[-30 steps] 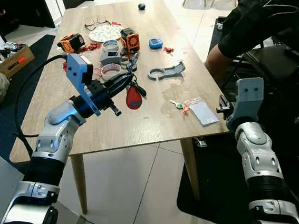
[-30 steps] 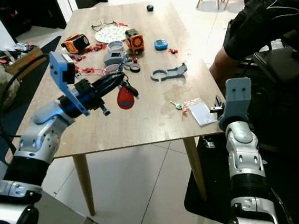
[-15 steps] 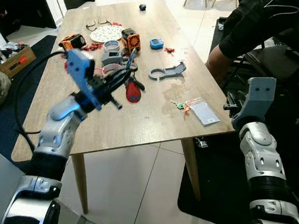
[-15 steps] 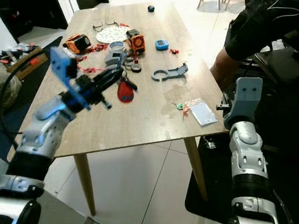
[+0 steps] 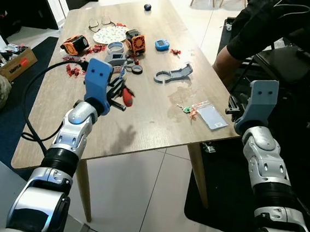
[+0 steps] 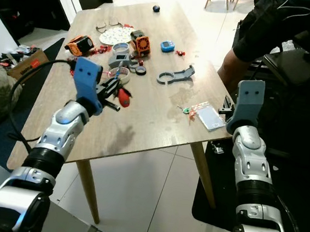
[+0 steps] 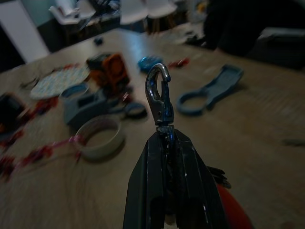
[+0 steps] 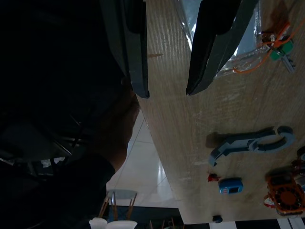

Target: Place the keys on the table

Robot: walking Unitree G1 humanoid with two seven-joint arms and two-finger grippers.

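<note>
Left of centre in the left eye view, the left gripper (image 5: pixel 118 92) pinches the keys (image 5: pixel 125 94) just over the table (image 5: pixel 161 111). The bunch looks light and loose, so it likely dangles and swings; its metal clasp (image 7: pixel 158 94) gives the firmest hold. At the table's right edge, the right gripper (image 8: pixel 167 62) stands wide, empty.

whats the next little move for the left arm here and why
Probably ease the left gripper down a little, then open its fingers. It is shut on the keys, whose red fob hangs low over a bare patch of the table, beside the tape roll.
</note>
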